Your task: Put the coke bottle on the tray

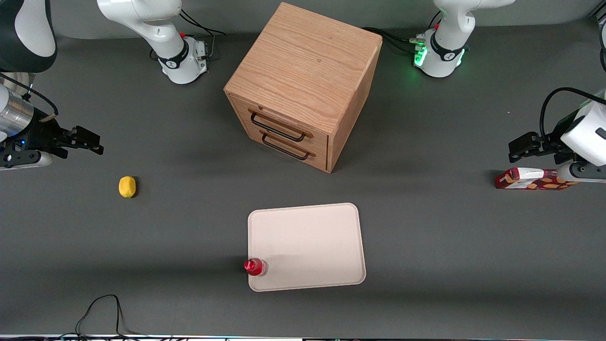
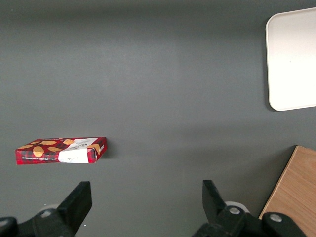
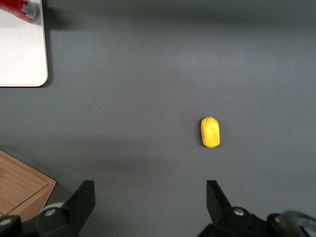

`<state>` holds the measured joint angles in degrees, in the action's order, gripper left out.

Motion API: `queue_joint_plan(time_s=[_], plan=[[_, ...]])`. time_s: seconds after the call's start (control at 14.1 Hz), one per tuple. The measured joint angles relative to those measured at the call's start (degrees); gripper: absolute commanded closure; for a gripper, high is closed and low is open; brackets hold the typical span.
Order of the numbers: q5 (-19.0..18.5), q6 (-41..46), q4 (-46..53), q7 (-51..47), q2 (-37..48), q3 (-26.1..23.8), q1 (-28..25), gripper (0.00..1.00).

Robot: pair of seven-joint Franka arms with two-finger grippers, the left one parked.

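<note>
The small red coke bottle (image 1: 255,267) stands upright on the pale beige tray (image 1: 312,241), at the tray's corner nearest the front camera on the working arm's side. It also shows in the right wrist view (image 3: 20,8), on the tray's edge (image 3: 24,59). My right gripper (image 1: 87,140) hangs open and empty above the bare table at the working arm's end, far from the tray. Its fingers (image 3: 84,197) stand wide apart with nothing between them. The tray's corner shows in the left wrist view (image 2: 291,59).
A yellow lemon (image 1: 127,186) lies on the table near my gripper, also in the right wrist view (image 3: 210,132). A wooden two-drawer cabinet (image 1: 303,85) stands mid-table, farther from the front camera than the tray. A red patterned carton (image 1: 532,179) lies toward the parked arm's end.
</note>
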<state>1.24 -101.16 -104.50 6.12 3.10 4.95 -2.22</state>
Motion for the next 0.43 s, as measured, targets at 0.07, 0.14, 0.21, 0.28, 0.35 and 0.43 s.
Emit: queue_joint_plan(time_s=[0.07, 0.14, 0.21, 0.28, 0.35, 0.43], plan=[[0.00, 0.61, 0.75, 0.00, -0.09, -0.07, -0.12, 0.00], [0.01, 2.28, 1.89, -0.01, -0.19, -0.17, -0.20, 0.00], [0.02, 3.75, 3.03, -0.01, -0.23, -0.28, -0.23, 0.00], [0.02, 4.66, 4.07, -0.01, -0.29, -0.50, -0.14, 0.00], [0.05, 5.07, 4.85, -0.04, -0.37, -1.16, 0.25, 0.00], [0.08, 5.51, 5.29, -0.37, -0.46, -2.18, 0.88, 0.00]])
